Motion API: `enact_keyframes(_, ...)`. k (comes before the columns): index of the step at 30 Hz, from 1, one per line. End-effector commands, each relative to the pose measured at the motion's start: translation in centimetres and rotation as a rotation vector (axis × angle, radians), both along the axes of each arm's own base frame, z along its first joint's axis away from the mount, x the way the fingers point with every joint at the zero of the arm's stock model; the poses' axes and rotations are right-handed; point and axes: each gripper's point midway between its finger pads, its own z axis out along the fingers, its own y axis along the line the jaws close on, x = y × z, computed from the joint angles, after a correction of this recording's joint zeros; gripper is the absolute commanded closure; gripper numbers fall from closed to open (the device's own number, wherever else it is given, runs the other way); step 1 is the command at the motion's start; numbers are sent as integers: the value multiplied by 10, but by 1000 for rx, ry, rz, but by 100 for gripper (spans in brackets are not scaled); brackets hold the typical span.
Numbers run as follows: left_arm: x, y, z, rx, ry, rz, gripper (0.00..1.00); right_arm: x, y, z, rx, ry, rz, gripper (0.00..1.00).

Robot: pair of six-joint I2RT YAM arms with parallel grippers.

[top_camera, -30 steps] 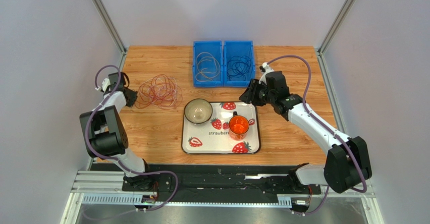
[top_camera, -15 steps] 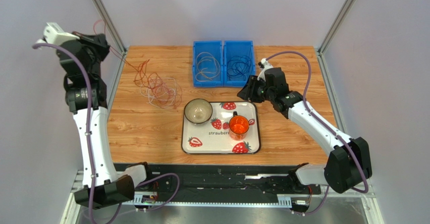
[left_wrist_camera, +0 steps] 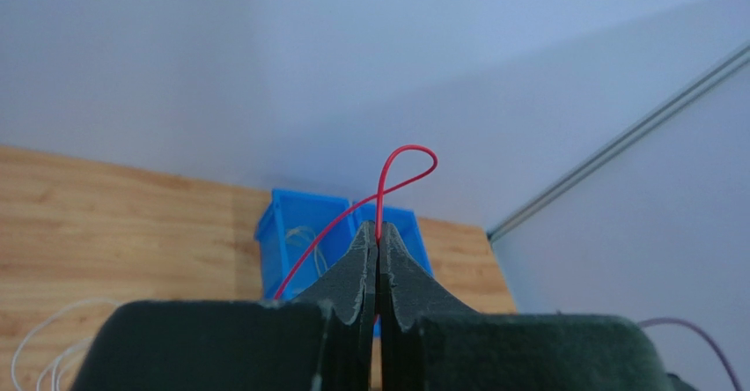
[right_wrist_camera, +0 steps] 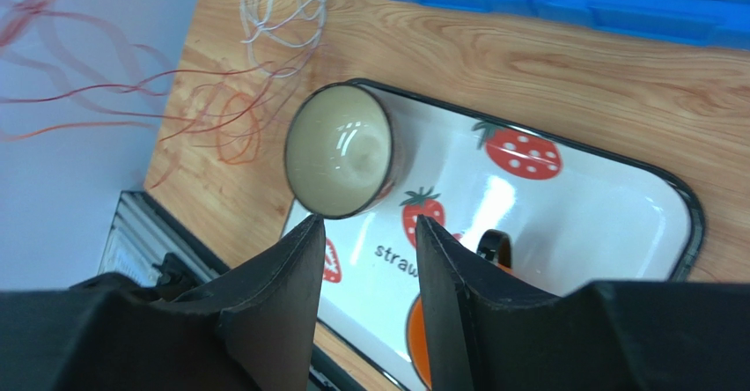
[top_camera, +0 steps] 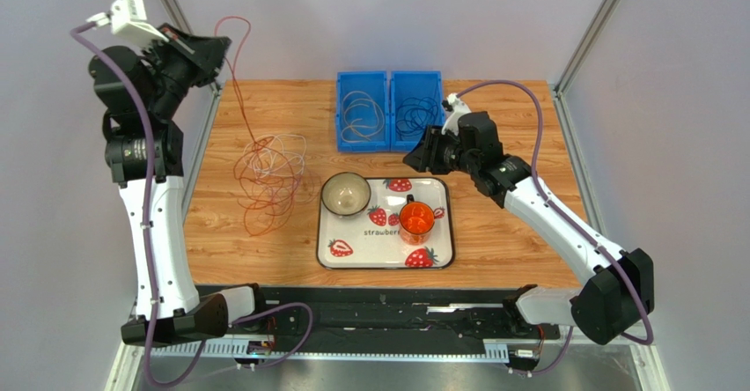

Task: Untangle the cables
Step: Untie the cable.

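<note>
Red cable (left_wrist_camera: 380, 199) is pinched in the closed left end effector (left_wrist_camera: 378, 237), held high; it runs down to the tangled cables (top_camera: 268, 175) on the bench (top_camera: 511, 232) below. Right end effector (right_wrist_camera: 366, 228) stands open, farther off.

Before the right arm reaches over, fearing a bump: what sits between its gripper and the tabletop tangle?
The beige bowl on the tray corner, as the right wrist view shows.
</note>
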Motion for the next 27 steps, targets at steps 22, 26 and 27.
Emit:
enact_keyframes(22,-22,-32,-116,37,292,-182,100,-25,265,85,319,-250,667,39)
enact_keyframes(26,-27,-36,-107,35,279,-204,100,-17,283,85,341,-283,684,37)
enact_keyframes(27,-29,-37,-107,34,279,-209,100,-16,286,87,351,-298,687,37)
